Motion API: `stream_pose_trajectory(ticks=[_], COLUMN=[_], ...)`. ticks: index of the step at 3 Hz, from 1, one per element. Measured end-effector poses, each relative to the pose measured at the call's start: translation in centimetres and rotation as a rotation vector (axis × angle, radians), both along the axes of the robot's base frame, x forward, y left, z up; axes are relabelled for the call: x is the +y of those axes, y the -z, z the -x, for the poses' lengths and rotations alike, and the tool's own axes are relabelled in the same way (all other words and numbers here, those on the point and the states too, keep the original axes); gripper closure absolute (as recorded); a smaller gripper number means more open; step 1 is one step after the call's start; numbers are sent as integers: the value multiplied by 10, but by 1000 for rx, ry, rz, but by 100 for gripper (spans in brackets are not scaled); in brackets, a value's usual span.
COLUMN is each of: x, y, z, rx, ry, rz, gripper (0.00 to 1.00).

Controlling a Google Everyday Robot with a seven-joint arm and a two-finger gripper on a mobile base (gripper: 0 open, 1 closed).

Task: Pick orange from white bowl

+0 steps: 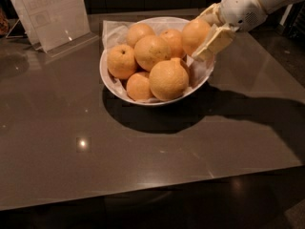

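Observation:
The white bowl (106,78) sits at the back middle of the dark table, lined with white paper and holding several oranges. My gripper (200,36) reaches in from the upper right over the bowl's right rim. It is shut on the orange (193,32), a smooth deep-orange one, with one cream finger (214,41) in front of it and the other behind. The orange is held slightly above the others at the bowl's right side. A large pale dimpled orange (168,79) lies at the bowl's front.
A clear acrylic sign holder (47,13) stands at the back left. The dark glossy table (143,156) ends at a front edge low in the view, and its right edge runs past the arm. The arm's shadow falls to the right of the bowl.

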State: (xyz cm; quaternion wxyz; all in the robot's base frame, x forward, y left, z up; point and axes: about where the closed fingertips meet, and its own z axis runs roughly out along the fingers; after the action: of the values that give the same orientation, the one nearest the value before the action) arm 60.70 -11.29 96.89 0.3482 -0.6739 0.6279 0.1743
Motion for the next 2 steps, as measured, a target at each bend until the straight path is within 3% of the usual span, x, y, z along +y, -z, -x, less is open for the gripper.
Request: stream_pose_trajectory(ticks=[1, 2], x=[-8, -22], y=[-22, -32], z=[26, 58], rx=[-36, -44], ry=[-13, 23], rz=[-149, -241], gripper=[100, 100])
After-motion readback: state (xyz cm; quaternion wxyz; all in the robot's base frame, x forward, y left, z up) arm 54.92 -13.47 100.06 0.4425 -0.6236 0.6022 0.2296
